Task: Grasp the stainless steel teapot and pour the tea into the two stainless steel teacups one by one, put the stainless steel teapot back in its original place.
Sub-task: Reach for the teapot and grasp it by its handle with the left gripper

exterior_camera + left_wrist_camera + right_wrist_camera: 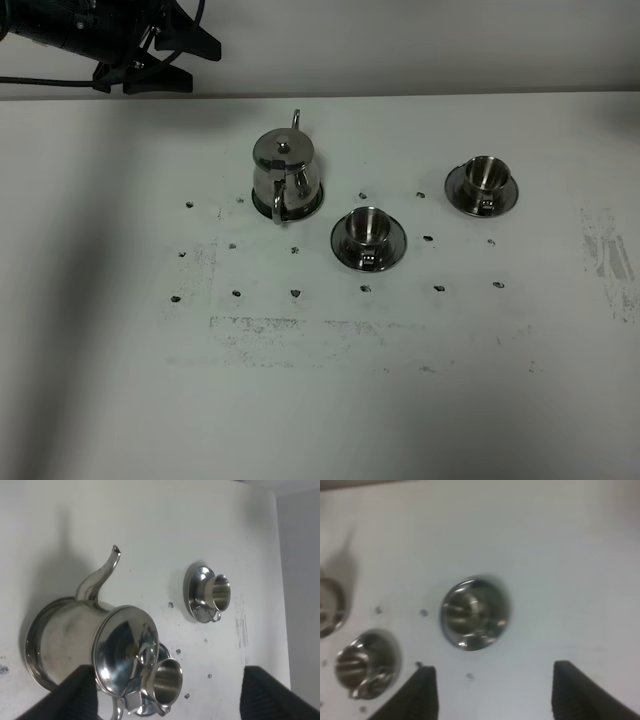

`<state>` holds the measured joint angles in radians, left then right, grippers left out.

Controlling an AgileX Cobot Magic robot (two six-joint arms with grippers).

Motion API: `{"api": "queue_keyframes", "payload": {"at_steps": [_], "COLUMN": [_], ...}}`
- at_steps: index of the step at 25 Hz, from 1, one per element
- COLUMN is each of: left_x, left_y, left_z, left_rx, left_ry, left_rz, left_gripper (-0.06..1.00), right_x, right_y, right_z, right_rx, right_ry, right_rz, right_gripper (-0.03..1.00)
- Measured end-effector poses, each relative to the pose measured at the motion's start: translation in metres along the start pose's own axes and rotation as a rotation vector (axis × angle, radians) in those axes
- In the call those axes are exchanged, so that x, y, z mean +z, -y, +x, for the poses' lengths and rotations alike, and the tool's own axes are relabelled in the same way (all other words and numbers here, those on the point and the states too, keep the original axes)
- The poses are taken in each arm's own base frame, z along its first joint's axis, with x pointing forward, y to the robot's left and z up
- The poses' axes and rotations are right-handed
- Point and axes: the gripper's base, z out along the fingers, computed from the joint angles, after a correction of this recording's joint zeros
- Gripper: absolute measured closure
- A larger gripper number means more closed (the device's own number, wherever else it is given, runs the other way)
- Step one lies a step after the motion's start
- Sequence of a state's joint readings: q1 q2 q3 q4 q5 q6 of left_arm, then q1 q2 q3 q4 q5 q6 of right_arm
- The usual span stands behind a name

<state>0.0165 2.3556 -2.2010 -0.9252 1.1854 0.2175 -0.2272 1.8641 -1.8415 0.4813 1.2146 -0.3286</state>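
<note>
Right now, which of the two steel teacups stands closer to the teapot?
The front teacup, just right of the stainless steel teapot in the high view. The other teacup stands much farther to the right.

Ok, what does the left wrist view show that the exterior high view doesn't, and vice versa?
Only the left wrist view: the teapot lid and the spout's open tip close up, with the claw's fingers set wide apart. Only the exterior high view: the left claw as a whole, near the table's far edge on the left, apart from the teapot, and the pot's whole loop handle. Both: the teapot on its coaster, the near teacup and the far teacup, each on a saucer.
</note>
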Motion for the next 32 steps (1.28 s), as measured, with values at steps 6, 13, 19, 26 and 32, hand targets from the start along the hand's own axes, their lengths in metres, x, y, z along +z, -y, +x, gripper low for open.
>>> {"api": "queue_keyframes", "payload": {"at_steps": [6,13,19,26,32], "left_x": [-0.010,-0.024,-0.025,-0.025,-0.025], "left_y": [0.006,0.022,0.020,0.020,0.020], "left_z": [0.001,0.001,0.001,0.002,0.002], "left_rx": [0.048,0.097,0.103,0.106,0.107], "left_ry": [0.006,0.032,0.028,0.026,0.027], "left_rz": [-0.056,-0.067,-0.084,-0.092,-0.092], "left_gripper": [0.36,0.36,0.36,0.36,0.36], "right_x": [-0.094,-0.151,-0.183,-0.169,-0.153], "right_y": [-0.037,-0.071,-0.090,-0.093,-0.088], "right_z": [0.028,0.111,0.205,0.306,0.346], "right_rx": [-0.050,-0.072,-0.088,-0.161,-0.166], "right_ry": [0.140,0.233,0.449,0.615,0.655], "right_rz": [0.151,0.231,0.353,0.413,0.432], "right_gripper": [0.46,0.46,0.46,0.46,0.46]}}
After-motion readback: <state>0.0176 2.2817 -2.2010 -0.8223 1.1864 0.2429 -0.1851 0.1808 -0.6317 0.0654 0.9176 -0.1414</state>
